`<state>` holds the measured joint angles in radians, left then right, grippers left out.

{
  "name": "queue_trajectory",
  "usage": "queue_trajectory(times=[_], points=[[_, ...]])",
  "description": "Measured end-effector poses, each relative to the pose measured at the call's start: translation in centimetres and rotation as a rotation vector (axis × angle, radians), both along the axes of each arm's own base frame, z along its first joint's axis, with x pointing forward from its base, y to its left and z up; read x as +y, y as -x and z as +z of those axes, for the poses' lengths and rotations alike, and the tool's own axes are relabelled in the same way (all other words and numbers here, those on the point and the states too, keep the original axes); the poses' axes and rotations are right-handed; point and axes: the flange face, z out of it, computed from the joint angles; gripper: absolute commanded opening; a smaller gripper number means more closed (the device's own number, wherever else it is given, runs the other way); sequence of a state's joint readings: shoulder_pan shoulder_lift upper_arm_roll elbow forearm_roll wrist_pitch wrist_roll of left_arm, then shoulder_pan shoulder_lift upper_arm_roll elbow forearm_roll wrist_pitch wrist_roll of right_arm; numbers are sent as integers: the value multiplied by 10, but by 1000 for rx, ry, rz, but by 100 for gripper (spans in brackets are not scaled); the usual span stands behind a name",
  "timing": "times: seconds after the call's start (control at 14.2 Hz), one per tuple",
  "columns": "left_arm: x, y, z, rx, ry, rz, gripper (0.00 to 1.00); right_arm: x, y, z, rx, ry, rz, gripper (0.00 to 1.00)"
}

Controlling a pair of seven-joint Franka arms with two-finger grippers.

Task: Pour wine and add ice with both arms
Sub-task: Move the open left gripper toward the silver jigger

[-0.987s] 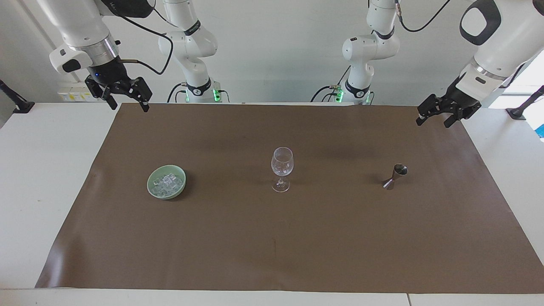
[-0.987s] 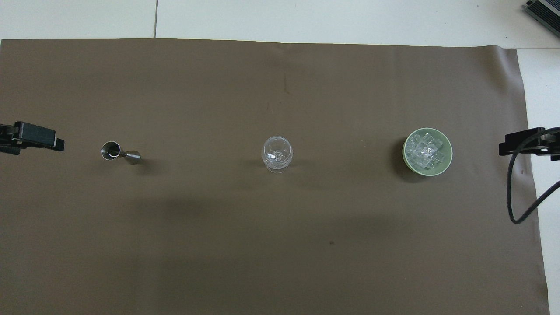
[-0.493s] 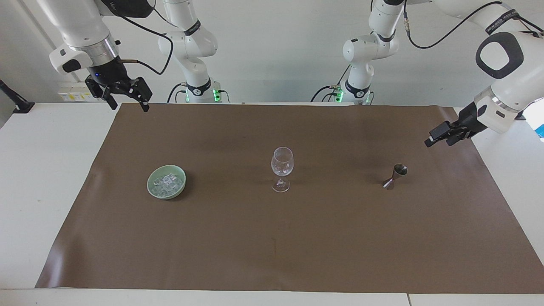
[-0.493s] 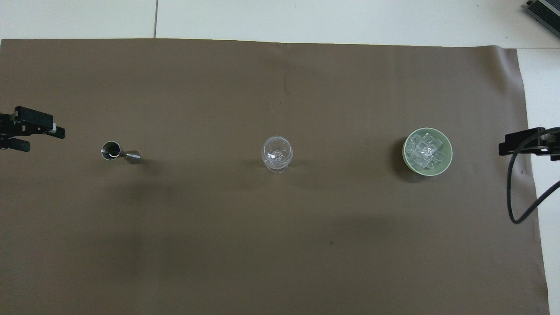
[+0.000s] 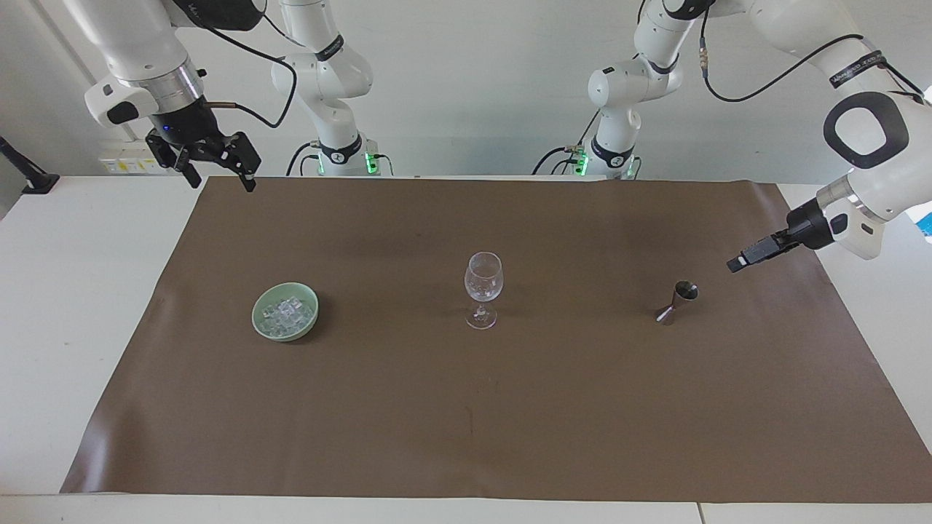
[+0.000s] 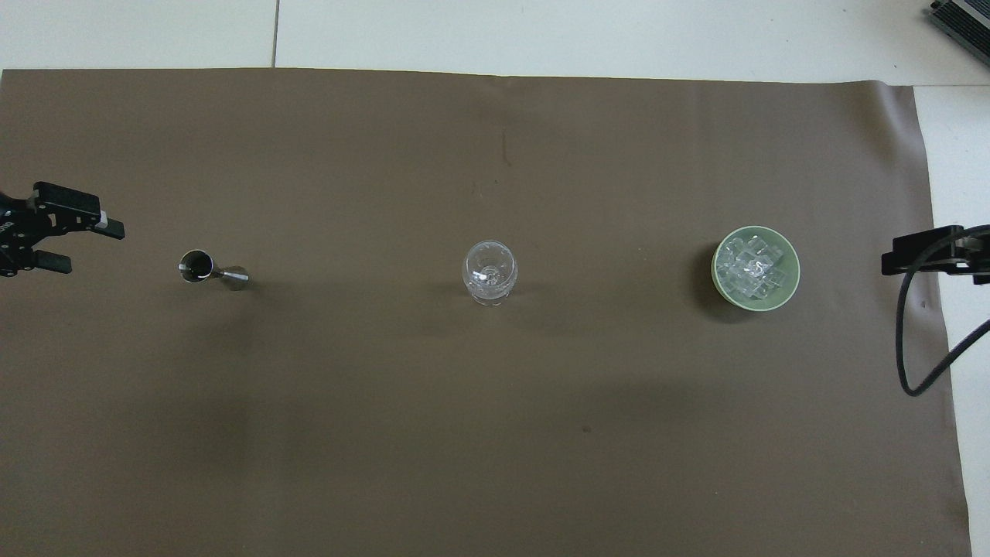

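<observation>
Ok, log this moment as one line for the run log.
left gripper: open, beside jigger, apart | right gripper: open, waiting at mat corner | ice in bowl | wine glass upright, empty

Facing view: set high across the counter [image 5: 44, 306], looking back at both arm bases, far enough to take in the whole brown mat [image 5: 510, 422]. Overhead view: set high above the robots' end, looking steeply down and forward, somewhat closer in. Shared between both: mat, bowl [image 5: 263, 306], stemmed glass [image 6: 489, 273], jigger [image 6: 210, 269], turned half around.
</observation>
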<state>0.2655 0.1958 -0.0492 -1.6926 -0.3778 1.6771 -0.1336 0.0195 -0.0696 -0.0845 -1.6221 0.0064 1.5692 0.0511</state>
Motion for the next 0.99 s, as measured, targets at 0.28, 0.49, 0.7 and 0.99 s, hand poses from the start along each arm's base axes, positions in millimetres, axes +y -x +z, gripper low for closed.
queue_trajectory(times=[0.28, 0.49, 0.7, 0.99], points=[[12, 2, -32, 89, 105, 190, 100, 0, 0, 0, 0, 0, 0, 100], [22, -3, -60, 176, 184, 334, 100, 0, 0, 0, 0, 0, 0, 100], [30, -8, -86, 250, 248, 442, 100, 0, 0, 0, 0, 0, 0, 100], [43, -11, -115, 328, 311, 573, 100, 0, 0, 0, 0, 0, 0, 100]])
